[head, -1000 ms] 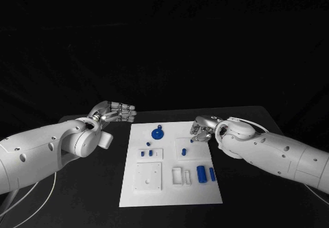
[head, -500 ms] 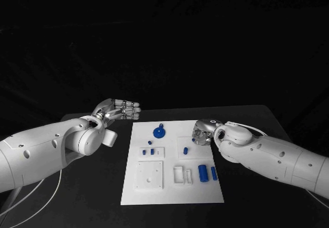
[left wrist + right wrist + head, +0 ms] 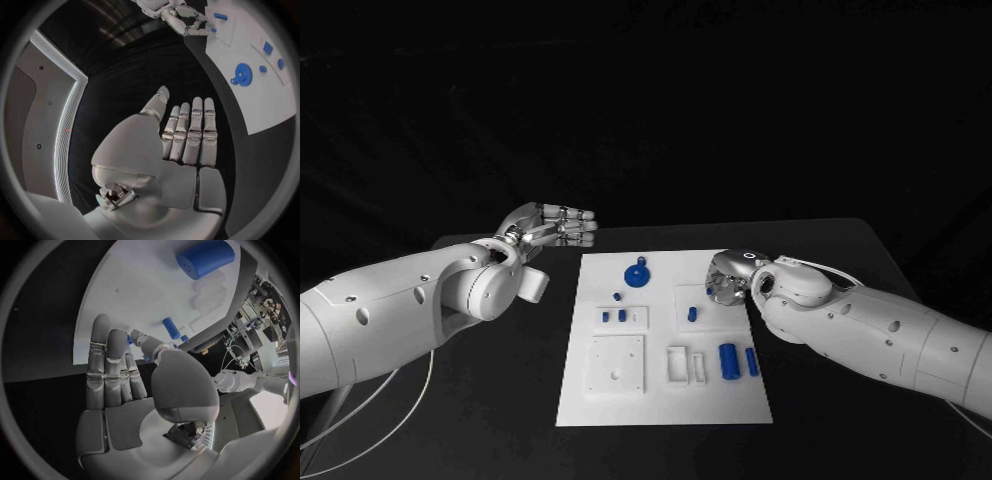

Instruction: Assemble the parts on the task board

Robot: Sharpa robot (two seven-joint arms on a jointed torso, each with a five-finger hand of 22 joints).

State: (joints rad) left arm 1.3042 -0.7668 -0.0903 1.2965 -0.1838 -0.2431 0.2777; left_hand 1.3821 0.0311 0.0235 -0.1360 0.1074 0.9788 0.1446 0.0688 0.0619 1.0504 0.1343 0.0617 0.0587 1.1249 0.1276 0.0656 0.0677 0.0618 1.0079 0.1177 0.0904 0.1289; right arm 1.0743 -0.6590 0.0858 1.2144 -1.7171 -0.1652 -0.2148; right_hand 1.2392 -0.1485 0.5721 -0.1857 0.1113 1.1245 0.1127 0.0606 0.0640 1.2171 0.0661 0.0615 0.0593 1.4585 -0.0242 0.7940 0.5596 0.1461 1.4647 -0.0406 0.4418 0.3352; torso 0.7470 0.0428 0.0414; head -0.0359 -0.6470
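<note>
The flat white rectangular task board (image 3: 661, 400) lies in the middle of the black table (image 3: 834, 240), with the small blue plastic parts spread over it: a round blue disc with a small lug (image 3: 638, 276) at the far end, a short blue peg (image 3: 691, 314) in a shallow white recess right of centre, two little blue pegs (image 3: 612, 316) in a recess to the left, and a thicker blue cylinder (image 3: 727, 360) beside a slim blue bar (image 3: 750, 361) nearer the robot. The silver many-fingered left hand (image 3: 551, 228) hovers off the board's far left corner, above bare table, fingers straight and side by side, holding nothing. The silver many-fingered right hand (image 3: 727, 277) sits over the board's right edge, just beside the recess with the short blue peg; its fingers (image 3: 107, 365) are curled in and close together, with the thumb slightly apart, and nothing is in them. No part looks picked up yet, so this reads as the approach to a first grasp. The next move probably calls for the right hand to lower and pinch that peg cleanly without nudging it.
</note>
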